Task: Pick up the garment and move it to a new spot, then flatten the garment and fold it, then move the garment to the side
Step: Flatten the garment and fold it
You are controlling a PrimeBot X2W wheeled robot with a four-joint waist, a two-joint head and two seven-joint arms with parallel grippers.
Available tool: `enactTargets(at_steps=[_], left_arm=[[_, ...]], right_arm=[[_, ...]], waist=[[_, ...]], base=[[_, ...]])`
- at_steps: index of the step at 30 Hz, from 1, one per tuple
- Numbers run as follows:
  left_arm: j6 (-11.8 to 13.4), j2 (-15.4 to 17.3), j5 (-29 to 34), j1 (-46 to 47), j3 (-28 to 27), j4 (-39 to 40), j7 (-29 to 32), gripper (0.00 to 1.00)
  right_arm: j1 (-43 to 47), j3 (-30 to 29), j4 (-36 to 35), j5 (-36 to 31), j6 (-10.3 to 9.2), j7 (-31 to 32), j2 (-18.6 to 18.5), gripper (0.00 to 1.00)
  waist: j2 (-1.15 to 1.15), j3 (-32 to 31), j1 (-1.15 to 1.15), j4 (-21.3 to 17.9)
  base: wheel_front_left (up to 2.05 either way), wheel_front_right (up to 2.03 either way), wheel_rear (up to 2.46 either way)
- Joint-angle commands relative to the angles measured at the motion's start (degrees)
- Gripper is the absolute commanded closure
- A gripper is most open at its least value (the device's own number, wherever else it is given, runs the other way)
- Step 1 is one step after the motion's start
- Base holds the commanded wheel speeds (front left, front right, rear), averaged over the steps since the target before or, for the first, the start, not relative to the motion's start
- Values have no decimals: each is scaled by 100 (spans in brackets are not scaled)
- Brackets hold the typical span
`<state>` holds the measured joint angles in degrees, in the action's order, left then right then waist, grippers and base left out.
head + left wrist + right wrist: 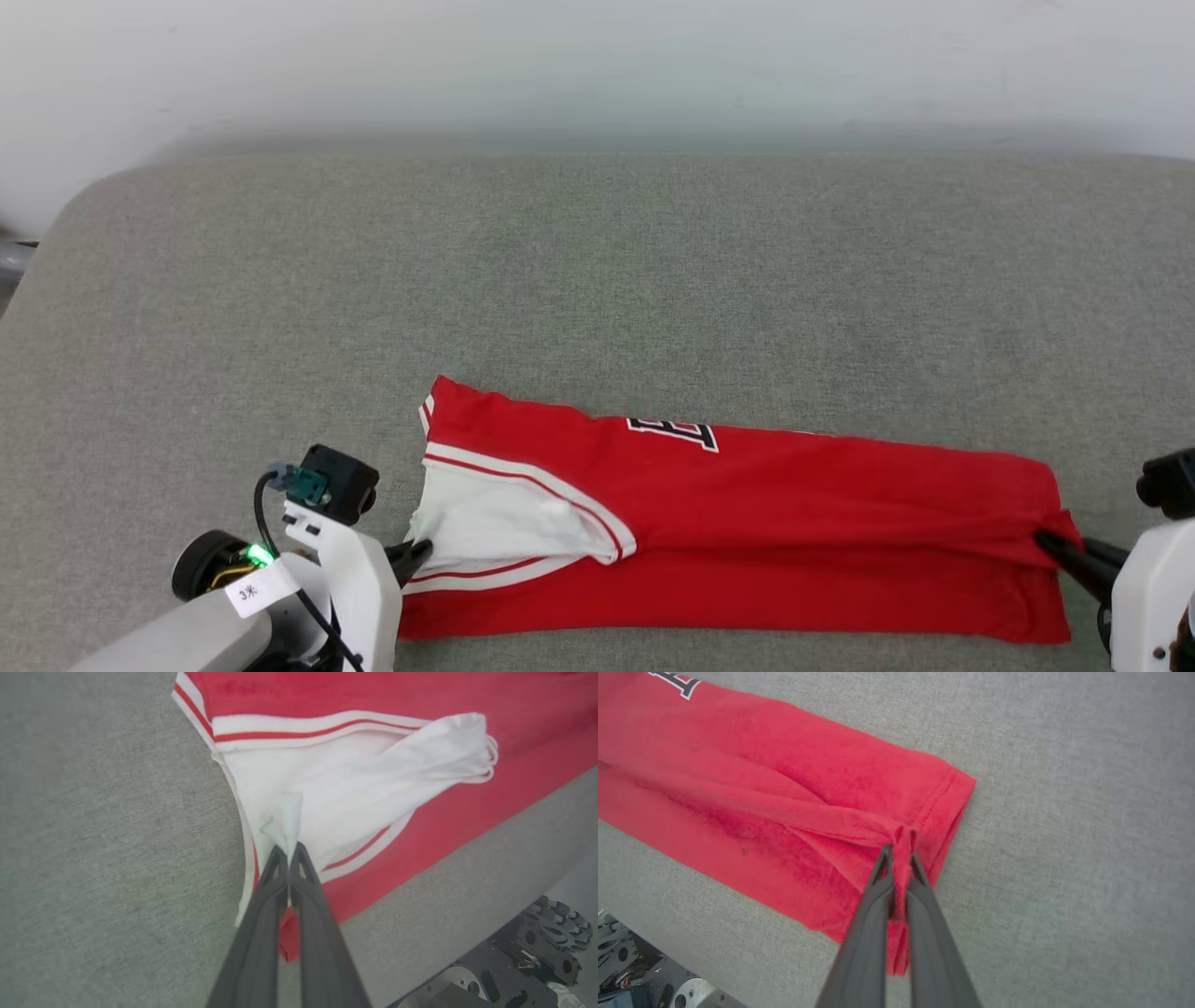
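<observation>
The red garment [747, 523] lies folded lengthwise into a long band near the front of the grey surface, with a white sleeve [504, 523] on top at its left end and part of the dark lettering [674, 431] along the far fold. My left gripper [420, 551] is shut on the white sleeve fabric [285, 821]; the pinched cloth puckers up between its fingers [261, 891]. My right gripper [1050, 541] is shut on the red hem end [903, 840], which bunches into a ridge at the tips. The hem corner [962, 784] lies flat.
The grey fabric-covered surface [597, 280] stretches wide behind and to both sides of the garment, ending at a pale wall [597, 65]. The surface's front edge runs just below the garment, and the robot's base [537, 952] shows past it.
</observation>
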<state>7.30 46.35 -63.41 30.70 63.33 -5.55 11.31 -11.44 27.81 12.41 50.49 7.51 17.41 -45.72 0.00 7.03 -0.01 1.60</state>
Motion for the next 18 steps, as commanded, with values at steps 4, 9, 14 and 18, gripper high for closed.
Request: enactTargets(at_steps=[4, 9, 14, 18], left_arm=[[14, -73, -96, -203, 31, -195, -100, 100], [-56, -231, -118, -270, 48, -472, -212, 100], [27, -346, 3, -273, -19, -674, -528, 0], [242, -371, 157, -346, -142, -610, -1003, 0]], right_arm=[[401, -188, 34, -81, -5, 56, 171, 100], [608, -250, 317, -253, -6, 77, 448, 100], [622, -395, 451, -422, -8, -135, 622, 0], [646, -506, 229, -409, -5, -260, 608, 0]], waist=[[0, 76, 1, 1], [0, 156, 1, 18], [0, 82, 1, 6], [0, -65, 1, -21]], base=[[0, 0, 0], [0, 0, 0], [0, 0, 0], [0, 0, 0]])
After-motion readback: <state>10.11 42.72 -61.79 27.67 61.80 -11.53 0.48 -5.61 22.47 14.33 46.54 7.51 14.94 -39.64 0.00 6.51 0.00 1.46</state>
